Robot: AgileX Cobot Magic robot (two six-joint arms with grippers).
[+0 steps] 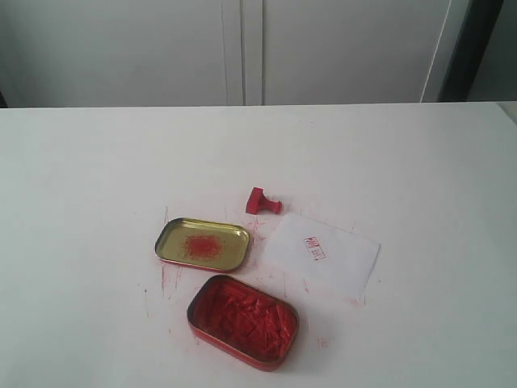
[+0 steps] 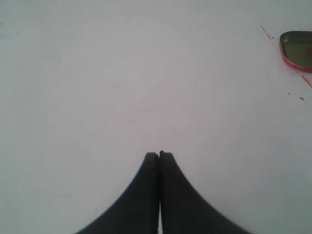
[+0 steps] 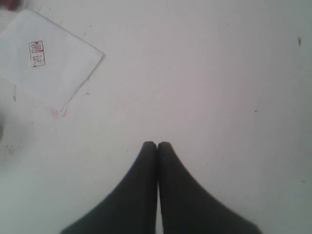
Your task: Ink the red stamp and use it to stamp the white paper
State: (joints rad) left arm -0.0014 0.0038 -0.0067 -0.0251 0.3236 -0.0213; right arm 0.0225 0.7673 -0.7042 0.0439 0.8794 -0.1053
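The small red stamp lies on its side on the white table, just behind the white paper. The paper carries a small red stamp mark and also shows in the right wrist view as the white paper. An oblong tin of red ink stands in front of both. Neither arm appears in the exterior view. My left gripper is shut and empty over bare table. Over bare table too, my right gripper is shut with nothing in it, away from the paper.
The tin's open lid, gold inside with a red smear, lies left of the paper; its edge shows in the left wrist view as the lid. Red scratches mark the tabletop around the tins. Grey cabinet doors stand behind the table.
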